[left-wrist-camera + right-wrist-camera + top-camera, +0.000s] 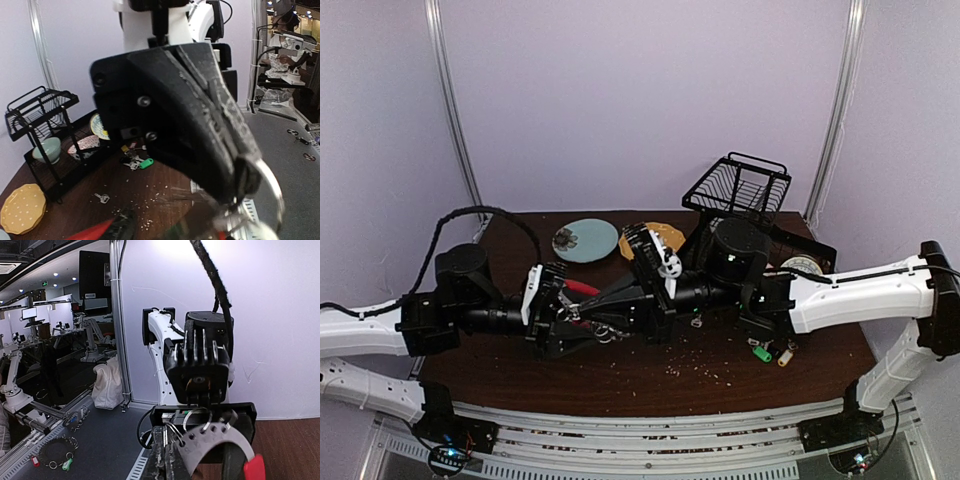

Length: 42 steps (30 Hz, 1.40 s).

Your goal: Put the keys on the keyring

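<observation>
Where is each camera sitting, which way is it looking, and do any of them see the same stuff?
Top external: high behind the arms, looking down at the brown table; both arms meet mid-table.
Left wrist: rides the left arm, looking past the black right hand toward the wire rack and a loose key.
Right wrist: rides the right arm, facing the left hand and wall; the right hand holds the keyring.
Shared: top and left wrist both see the rack and yellow plate.
</observation>
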Motion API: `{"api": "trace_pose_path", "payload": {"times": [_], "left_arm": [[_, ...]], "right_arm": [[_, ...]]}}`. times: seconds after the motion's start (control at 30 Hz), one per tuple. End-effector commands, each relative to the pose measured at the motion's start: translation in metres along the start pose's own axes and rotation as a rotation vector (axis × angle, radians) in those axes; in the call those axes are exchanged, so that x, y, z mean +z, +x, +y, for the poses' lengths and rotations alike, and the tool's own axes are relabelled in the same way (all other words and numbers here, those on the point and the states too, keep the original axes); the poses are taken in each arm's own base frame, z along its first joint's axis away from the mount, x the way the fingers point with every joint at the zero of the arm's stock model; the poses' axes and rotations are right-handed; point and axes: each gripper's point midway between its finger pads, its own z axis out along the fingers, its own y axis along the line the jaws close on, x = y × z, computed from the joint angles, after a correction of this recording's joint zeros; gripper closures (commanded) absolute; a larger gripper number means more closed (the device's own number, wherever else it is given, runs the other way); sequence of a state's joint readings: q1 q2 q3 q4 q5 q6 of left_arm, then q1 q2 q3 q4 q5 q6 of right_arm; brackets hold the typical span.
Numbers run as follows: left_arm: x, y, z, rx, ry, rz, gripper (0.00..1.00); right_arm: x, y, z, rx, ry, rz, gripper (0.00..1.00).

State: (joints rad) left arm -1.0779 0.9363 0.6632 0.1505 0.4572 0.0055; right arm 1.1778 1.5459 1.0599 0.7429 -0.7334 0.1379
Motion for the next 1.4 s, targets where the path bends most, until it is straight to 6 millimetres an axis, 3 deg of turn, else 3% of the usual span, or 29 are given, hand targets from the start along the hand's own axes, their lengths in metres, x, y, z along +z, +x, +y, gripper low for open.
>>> {"api": "trace_pose_path", "payload": {"times": [0.0,0.13,0.3,0.5,0.53,0.63,0.83,1.0,1.1,1.37], "left_arm": [[-0.028,-0.019,0.011,0.047,-0.129,-0.081,0.54],[-0.046,-0.02,0.014,0.041,-0.193,-0.074,0.47],[-0.06,-0.023,0.01,0.042,-0.206,-0.081,0.51],[-0.066,-0.045,0.005,0.093,-0.184,-0.126,0.53],[-0.065,-0.048,0.009,0.084,-0.204,-0.132,0.55],[-0.058,-0.06,0.003,0.091,-0.144,-0.153,0.77],[-0.04,-0.058,-0.008,0.077,-0.032,-0.16,0.84],[-0.04,-0.061,0.004,0.093,-0.103,-0.162,0.84],[-0.044,-0.063,0.012,0.096,-0.156,-0.168,0.78],[-0.043,-0.072,0.005,0.1,-0.114,-0.214,0.78]], "right_arm": [[-0.007,-0.03,0.001,-0.081,0.079,-0.066,1.0],[-0.01,-0.025,-0.007,-0.075,0.123,-0.046,1.0],[-0.012,-0.024,-0.017,-0.075,0.168,-0.042,1.0],[-0.013,-0.02,-0.02,-0.071,0.18,-0.043,1.0],[-0.013,-0.02,-0.02,-0.072,0.181,-0.042,1.0],[-0.013,-0.018,-0.023,-0.072,0.201,-0.036,1.0],[-0.012,-0.018,-0.025,-0.077,0.205,-0.037,1.0],[-0.012,-0.018,-0.024,-0.077,0.198,-0.03,1.0],[-0.012,-0.017,-0.022,-0.078,0.193,-0.025,1.0],[-0.011,-0.013,-0.026,-0.079,0.208,-0.013,1.0]]}}
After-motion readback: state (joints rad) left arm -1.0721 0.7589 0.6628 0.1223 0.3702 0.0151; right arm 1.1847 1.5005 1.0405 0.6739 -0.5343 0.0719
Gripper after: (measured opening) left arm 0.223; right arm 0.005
